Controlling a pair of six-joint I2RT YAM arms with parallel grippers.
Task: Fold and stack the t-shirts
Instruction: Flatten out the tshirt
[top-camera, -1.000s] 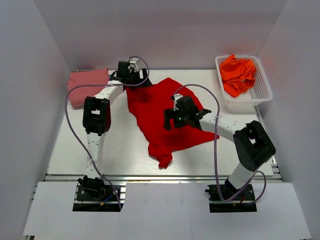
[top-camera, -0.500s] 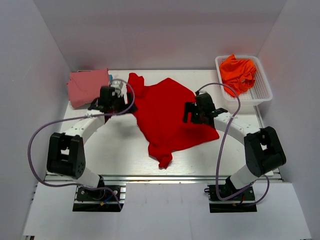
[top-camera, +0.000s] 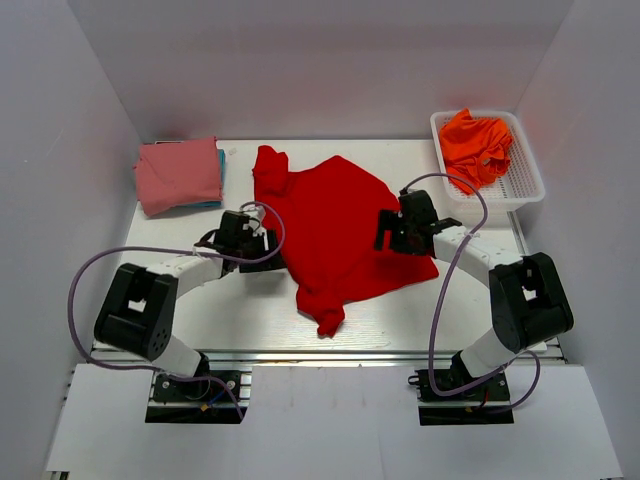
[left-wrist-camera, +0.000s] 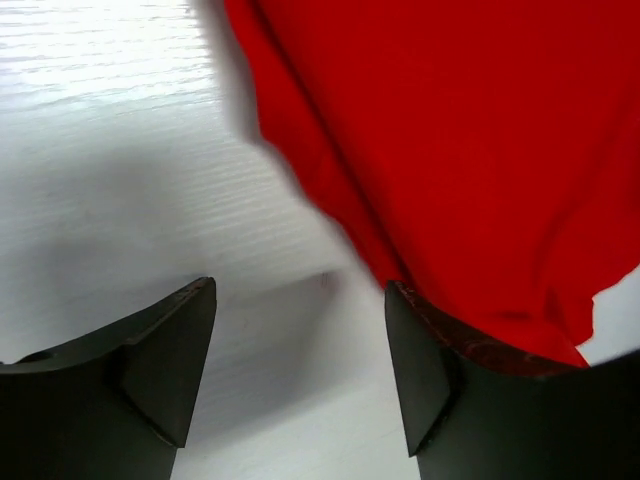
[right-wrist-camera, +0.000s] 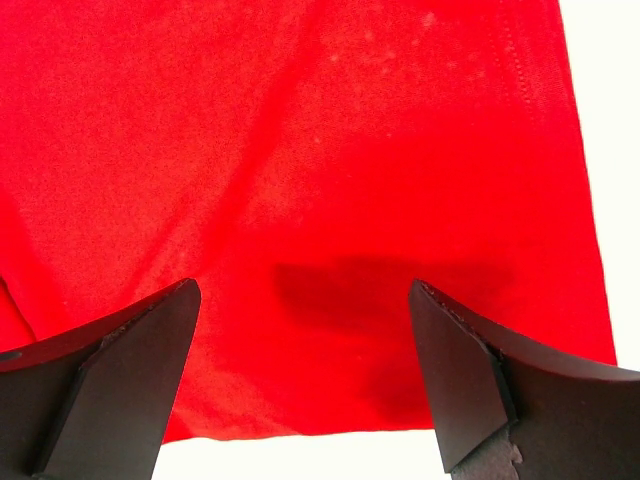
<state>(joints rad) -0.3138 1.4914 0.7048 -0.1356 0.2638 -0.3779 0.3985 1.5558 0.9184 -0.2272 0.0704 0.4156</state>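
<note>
From the top camera I see the red t-shirt (top-camera: 335, 225) spread out crumpled in the middle of the counter (top-camera: 230, 310), not yet folded. My left end effector (top-camera: 262, 248) sits at its left edge and my right end effector (top-camera: 392, 232) over its right side. I count one red shirt, one folded pink t-shirt (top-camera: 178, 175) at the far left with one teal t-shirt (top-camera: 221, 165) showing as an edge beside it, and an orange heap (top-camera: 478, 145) in the single white mesh basket (top-camera: 520, 190). How many shirts that heap holds I cannot tell.

On the left wrist camera, the left end effector (left-wrist-camera: 300, 370) has its jaws apart with only bare counter (left-wrist-camera: 120, 150) between them. The red t-shirt (left-wrist-camera: 470, 150) edge runs just by the right-hand finger. I judge I should shift onto that hem before pinching.

On the right wrist camera, the right end effector (right-wrist-camera: 300, 380) stands wide and empty above the red t-shirt (right-wrist-camera: 300, 150), near its edge. I would pinch both sides level, so the fold falls straight.
</note>
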